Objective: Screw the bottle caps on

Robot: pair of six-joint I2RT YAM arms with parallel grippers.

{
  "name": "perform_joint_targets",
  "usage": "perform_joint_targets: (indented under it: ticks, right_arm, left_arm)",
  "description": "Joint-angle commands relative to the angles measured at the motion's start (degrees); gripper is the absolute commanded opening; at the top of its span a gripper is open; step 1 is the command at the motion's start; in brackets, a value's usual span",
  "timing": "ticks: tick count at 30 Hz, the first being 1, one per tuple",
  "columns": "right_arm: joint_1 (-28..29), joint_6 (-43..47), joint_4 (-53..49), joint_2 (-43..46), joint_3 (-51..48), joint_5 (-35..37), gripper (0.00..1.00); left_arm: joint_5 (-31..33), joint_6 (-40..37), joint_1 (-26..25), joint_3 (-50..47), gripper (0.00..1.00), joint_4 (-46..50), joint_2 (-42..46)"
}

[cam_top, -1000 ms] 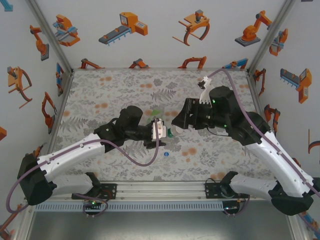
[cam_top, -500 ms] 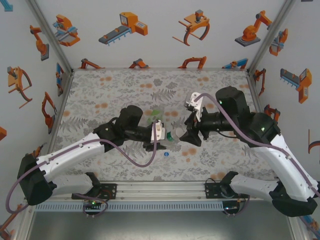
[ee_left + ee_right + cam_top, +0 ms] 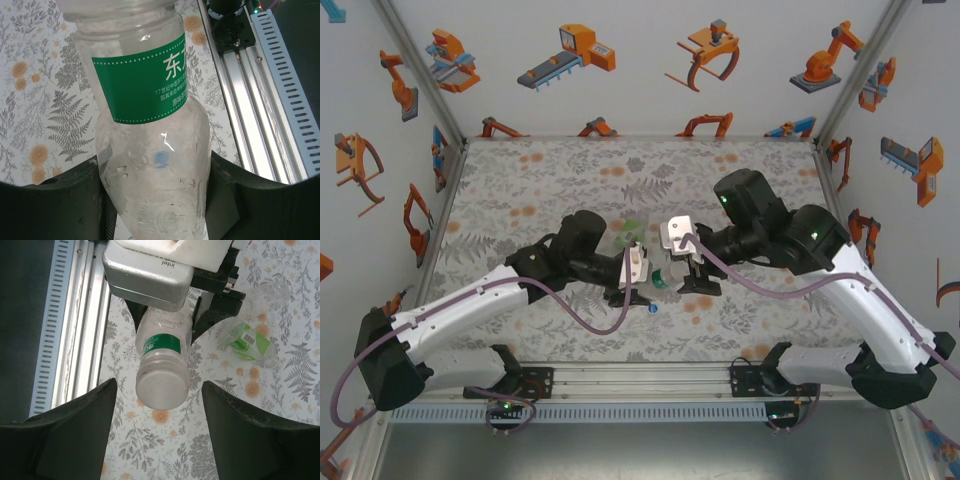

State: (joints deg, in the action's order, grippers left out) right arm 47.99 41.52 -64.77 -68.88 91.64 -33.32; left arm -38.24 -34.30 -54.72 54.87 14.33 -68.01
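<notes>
Bottle (image 3: 150,150), clear with a green label, is clamped in the left end effector (image 3: 642,274) and held tilted above the tabletop (image 3: 520,190). Its neck end points at the right end effector (image 3: 159,387), whose jaws stand apart and flank that end without contact. A blue cap (image 3: 652,309) lies on the tabletop nearby. A second bottle (image 3: 250,340) lies farther back.
</notes>
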Motion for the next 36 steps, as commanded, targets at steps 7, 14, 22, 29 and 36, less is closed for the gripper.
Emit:
perform_joint_targets:
  ticks: [7, 14, 22, 29, 36]
  right_arm:
    - [0.9, 2.7, -0.6, -0.4, 0.9, 0.5, 0.56]
    - [1.1, 2.7, 0.1, -0.2, 0.2, 1.1, 0.49]
    - [1.1, -6.5, 5.6, 1.4, -3.2, 5.0, 0.37]
    - [1.1, -29.0, 15.9, 4.5, -11.2, 11.2, 0.29]
    - [1.1, -56.9, 25.1, 8.0, -18.0, 19.1, 0.20]
  left_arm:
    - [-2.6, -1.3, -0.2, 1.6, 0.00, 0.9, 1.2]
    - [-2.4, -1.5, -0.2, 1.5, 0.00, 1.2, 1.7]
    - [0.0, -0.6, -0.2, 0.3, 0.00, -1.0, 2.4]
    - [5.1, 0.6, -0.2, -2.1, 0.00, -6.4, 3.6]
    - [9.7, 1.1, -0.2, -3.4, 0.00, -10.4, 3.3]
